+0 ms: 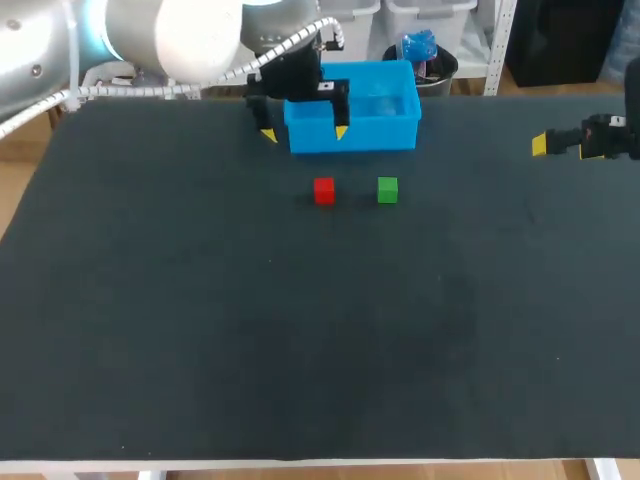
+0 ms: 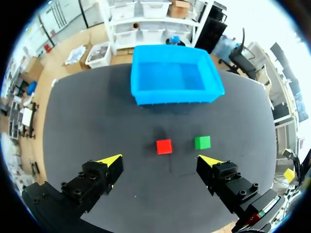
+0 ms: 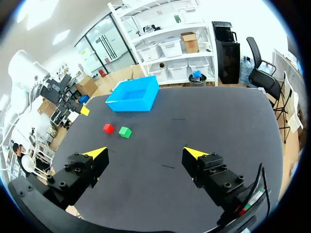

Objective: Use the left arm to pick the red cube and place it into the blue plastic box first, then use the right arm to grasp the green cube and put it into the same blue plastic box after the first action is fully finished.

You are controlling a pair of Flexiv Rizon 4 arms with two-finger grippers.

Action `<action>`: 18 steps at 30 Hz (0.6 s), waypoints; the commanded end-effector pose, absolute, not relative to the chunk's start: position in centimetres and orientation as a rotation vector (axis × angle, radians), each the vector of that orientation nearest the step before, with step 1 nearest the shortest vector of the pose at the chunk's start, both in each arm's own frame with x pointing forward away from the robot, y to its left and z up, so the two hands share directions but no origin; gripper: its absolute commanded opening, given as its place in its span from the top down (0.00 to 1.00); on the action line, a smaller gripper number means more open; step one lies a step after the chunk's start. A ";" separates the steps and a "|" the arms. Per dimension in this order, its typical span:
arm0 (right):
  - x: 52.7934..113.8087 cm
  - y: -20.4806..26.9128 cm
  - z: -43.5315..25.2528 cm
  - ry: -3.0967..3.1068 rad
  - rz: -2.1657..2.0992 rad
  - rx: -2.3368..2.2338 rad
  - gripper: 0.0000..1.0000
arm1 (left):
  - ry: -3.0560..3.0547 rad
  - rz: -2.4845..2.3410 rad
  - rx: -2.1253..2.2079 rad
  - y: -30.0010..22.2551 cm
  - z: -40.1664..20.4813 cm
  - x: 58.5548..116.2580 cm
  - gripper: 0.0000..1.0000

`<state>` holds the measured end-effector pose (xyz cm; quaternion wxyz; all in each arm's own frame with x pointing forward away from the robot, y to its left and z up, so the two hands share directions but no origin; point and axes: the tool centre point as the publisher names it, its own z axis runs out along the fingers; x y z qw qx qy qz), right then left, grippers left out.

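Note:
The red cube and the green cube sit side by side on the black table, just in front of the blue plastic box, which looks empty inside. My left gripper hangs open short of the box's front wall, high over the cubes. Its wrist view has the red cube just ahead of the open gripper, the green cube beside it and the box further on. My right gripper stands open at the right edge, far from the cubes.
The black table stretches wide in front of the cubes. My left arm's white body hangs over the back left corner. In the right wrist view my left arm shows beyond the cubes, near the blue box.

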<state>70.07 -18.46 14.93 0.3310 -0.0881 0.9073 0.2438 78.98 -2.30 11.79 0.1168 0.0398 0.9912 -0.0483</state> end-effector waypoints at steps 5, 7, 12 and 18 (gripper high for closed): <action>70.1 -18.5 14.9 2.372 0.639 -0.232 0.00 | 2.907 -0.121 0.111 -2.2 11.1 79.2 0.00; 70.1 -18.5 14.9 2.372 0.639 -0.232 0.00 | 2.910 -0.119 0.102 -2.0 10.6 79.4 0.00; 70.1 -18.5 14.9 2.372 0.639 -0.232 0.00 | 2.922 -0.111 0.093 -1.7 9.2 79.6 0.00; 70.1 -18.5 14.9 2.372 0.639 -0.232 0.00 | 2.929 -0.155 0.068 -1.6 7.2 79.6 0.00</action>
